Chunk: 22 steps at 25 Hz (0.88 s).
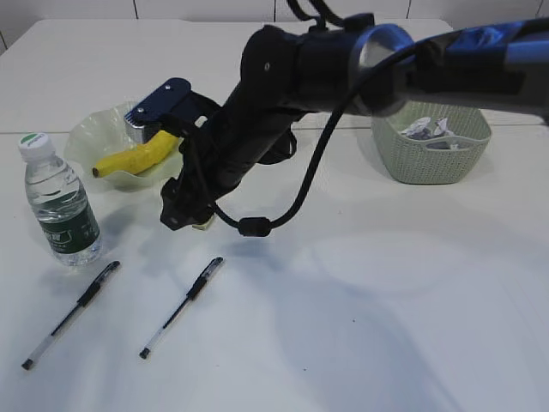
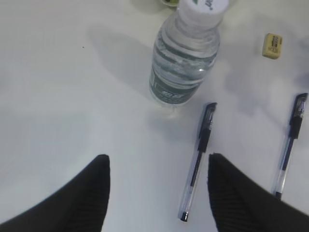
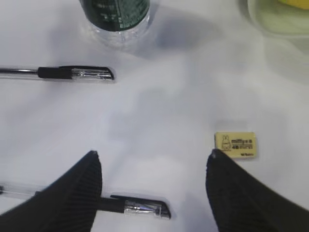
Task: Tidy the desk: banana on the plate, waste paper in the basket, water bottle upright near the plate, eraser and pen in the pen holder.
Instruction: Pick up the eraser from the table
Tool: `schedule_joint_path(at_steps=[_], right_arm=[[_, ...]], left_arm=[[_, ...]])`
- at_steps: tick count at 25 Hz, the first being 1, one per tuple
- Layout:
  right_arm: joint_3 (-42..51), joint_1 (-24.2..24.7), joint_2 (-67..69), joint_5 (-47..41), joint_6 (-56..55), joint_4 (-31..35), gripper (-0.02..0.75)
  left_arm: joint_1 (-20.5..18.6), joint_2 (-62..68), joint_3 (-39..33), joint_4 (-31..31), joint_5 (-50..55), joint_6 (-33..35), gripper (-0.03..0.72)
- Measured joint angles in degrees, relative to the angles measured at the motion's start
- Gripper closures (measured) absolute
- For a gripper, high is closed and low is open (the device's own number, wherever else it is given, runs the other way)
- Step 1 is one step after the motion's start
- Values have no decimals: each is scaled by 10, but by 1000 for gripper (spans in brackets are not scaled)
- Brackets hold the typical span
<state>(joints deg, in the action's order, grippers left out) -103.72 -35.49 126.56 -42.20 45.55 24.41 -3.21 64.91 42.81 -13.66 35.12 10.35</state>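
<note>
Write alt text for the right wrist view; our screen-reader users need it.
Open right gripper hovers over a white table, empty, with a small cream eraser by its right finger. Two pens lie left, a bottle's base above.

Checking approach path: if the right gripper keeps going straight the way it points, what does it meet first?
Most likely bare table: the open jaws frame empty surface. The eraser lies just off the right jaw, a pen by the left one. Depth is unclear, so either could get clipped.

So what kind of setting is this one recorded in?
Most likely a lab desk mock-up: a plain white table set with two pens, a water bottle, a banana on a plate, and a waste basket.
</note>
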Motion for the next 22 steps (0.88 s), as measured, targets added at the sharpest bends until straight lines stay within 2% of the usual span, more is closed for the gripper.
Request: schedule_joint_path(at_steps=[9, 14, 18, 22], right_arm=[[-1, 0, -53, -117, -110, -81, 237], [-1, 0, -100, -176, -164, -100, 262], [-1, 0, -143, -218, -206, -140, 268], [-1, 0, -181, -274, -237, -187, 269]], left_arm=[[0, -46, 0, -26, 42, 10, 234], [0, -65, 0, -93, 90, 69, 234], [0, -67, 0, -164, 121, 123, 232], [0, -67, 0, -194, 127, 151, 232]])
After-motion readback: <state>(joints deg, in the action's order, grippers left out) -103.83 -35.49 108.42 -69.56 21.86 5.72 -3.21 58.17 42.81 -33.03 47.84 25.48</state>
